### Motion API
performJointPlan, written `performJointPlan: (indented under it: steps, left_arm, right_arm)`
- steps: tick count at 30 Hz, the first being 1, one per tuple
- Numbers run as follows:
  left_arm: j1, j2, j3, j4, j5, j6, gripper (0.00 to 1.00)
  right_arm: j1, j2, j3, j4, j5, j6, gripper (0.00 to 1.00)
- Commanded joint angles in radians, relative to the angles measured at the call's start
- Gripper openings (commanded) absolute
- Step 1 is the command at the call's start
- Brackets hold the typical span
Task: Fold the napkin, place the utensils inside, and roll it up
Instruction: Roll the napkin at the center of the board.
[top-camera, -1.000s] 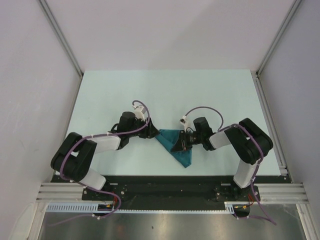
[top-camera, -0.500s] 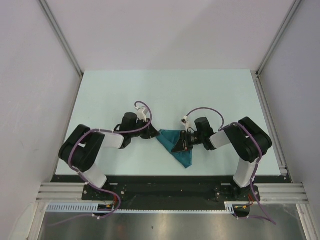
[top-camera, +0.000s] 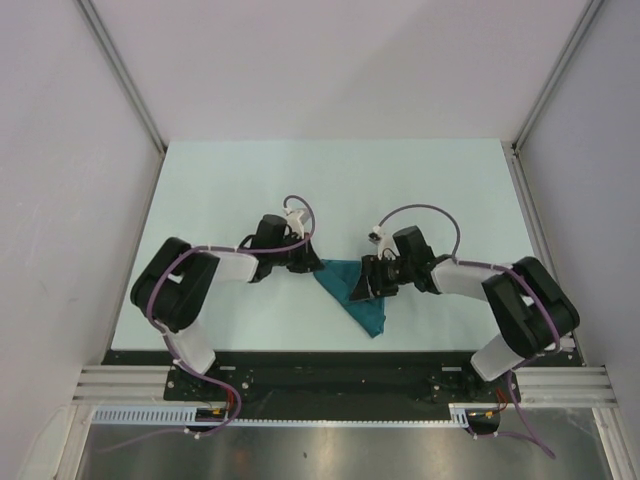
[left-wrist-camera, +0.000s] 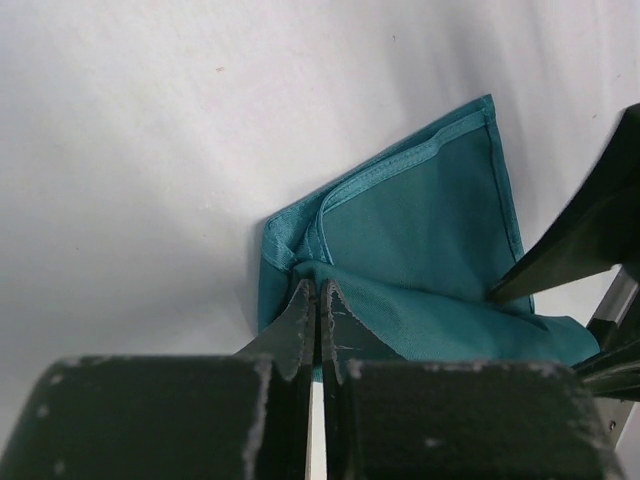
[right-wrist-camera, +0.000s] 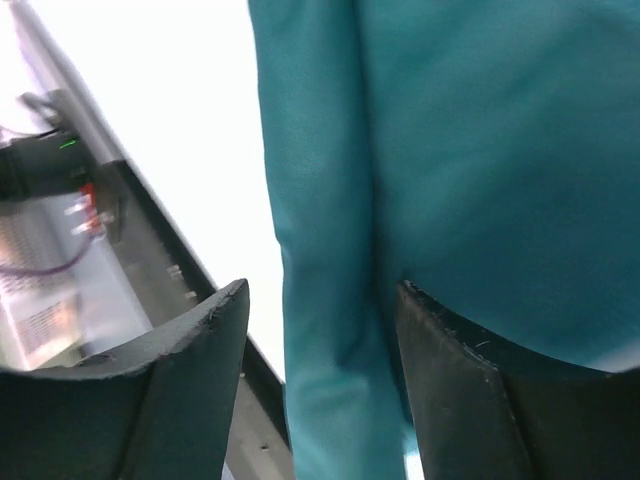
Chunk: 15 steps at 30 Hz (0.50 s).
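Bolted side by side at the near edge, on two bases.

On the left arm (top-camera: 175, 300): doubles back at the elbow just above its base, then lays the forearm low and inward across the table (top-camera: 230, 180), wrist tipped down. At the left gripper (top-camera: 312, 266): presses both fingers (left-wrist-camera: 290, 330) flat together, tips touching the folded hem of the napkin (left-wrist-camera: 420, 230) straight ahead. Cannot tell whether any cloth is caught between them.

On the right arm (top-camera: 525, 315): mirrors that pose, elbow out to its own right, forearm reaching inward, wrist pitched down. At the right gripper (top-camera: 366, 284): keeps fingers (right-wrist-camera: 190, 370) spread wide over the napkin, with a soft ridge of teal running beneath the gap and nothing gripped.

As for the napkin: lies folded to a triangle, flat on the table, directly between the two grippers. Puts one corner at the left tips and trails its long point back toward the bases, below the right gripper.

From the left wrist: shows a right finger as a dark bar just beyond the cloth.
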Motion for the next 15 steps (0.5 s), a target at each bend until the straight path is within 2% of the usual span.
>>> performJointPlan:
  steps: [1,6,10,15]
  left_arm:
    - [-0.018,0.022,0.051,-0.077,-0.008,0.046,0.0]
    - [-0.021,0.039,0.078,-0.111,-0.01,0.055,0.0]
    - [-0.023,0.047,0.088,-0.125,-0.011,0.052,0.0]
    - [-0.023,0.05,0.091,-0.126,-0.008,0.042,0.0]
  right_arm:
    - [0.061,-0.164,0.064,-0.22,0.276,-0.115,0.66]
    - [0.222,-0.274,0.078,-0.219,0.604,-0.169,0.68]
    - [0.407,-0.253,0.099,-0.215,0.866,-0.238,0.68]
    - [0.508,-0.178,0.126,-0.199,0.999,-0.287,0.68]
